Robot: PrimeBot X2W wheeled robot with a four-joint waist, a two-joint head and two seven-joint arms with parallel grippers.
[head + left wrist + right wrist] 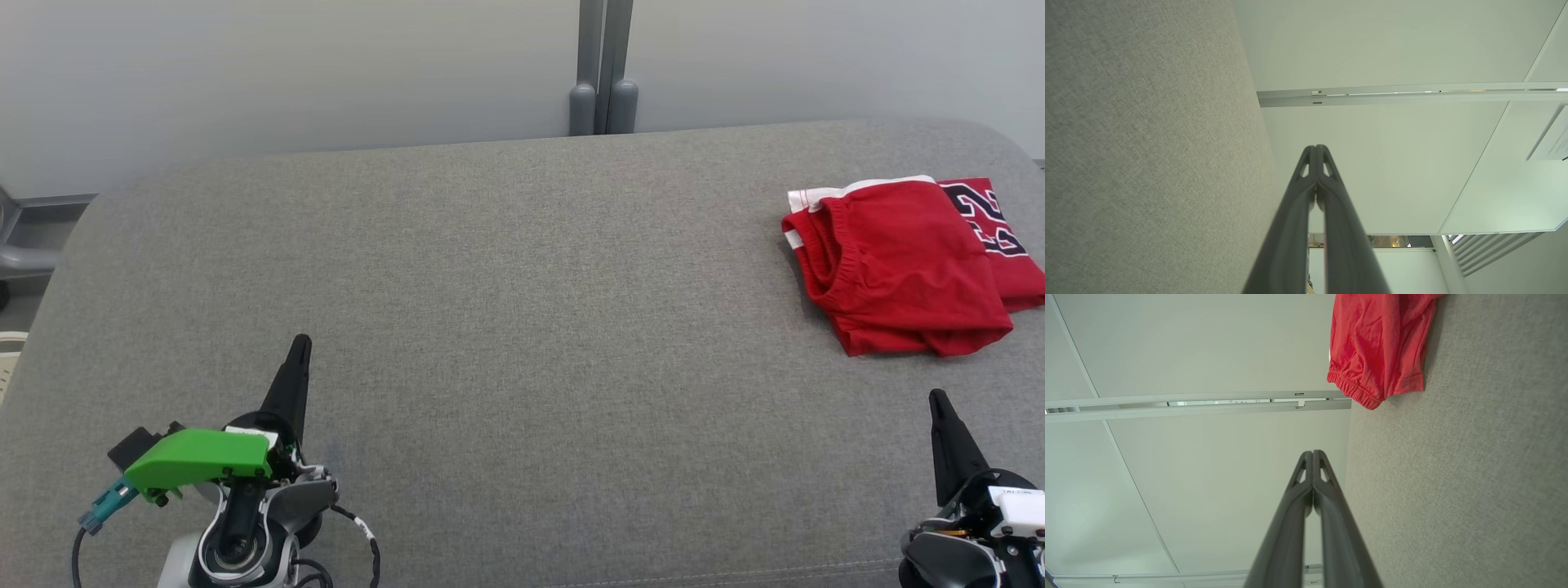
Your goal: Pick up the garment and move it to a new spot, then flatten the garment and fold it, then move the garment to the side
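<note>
The garment [906,265] is a pair of red shorts with white trim and a dark number, lying folded in a compact stack at the far right of the grey fabric surface [522,327]. Its elastic waistband faces left. In the right wrist view the garment [1378,347] shows at the top, ahead of my fingertips. My right gripper [939,398] [1312,452] is shut and empty, low at the right, a short way nearer than the garment. My left gripper [300,340] [1316,147] is shut and empty at the lower left, far from the garment.
A pale wall with a grey vertical post [602,69] runs behind the grey surface. The surface's rounded edges fall away at the left [49,278] and the far right. Grey furniture parts [16,245] sit beyond the left edge.
</note>
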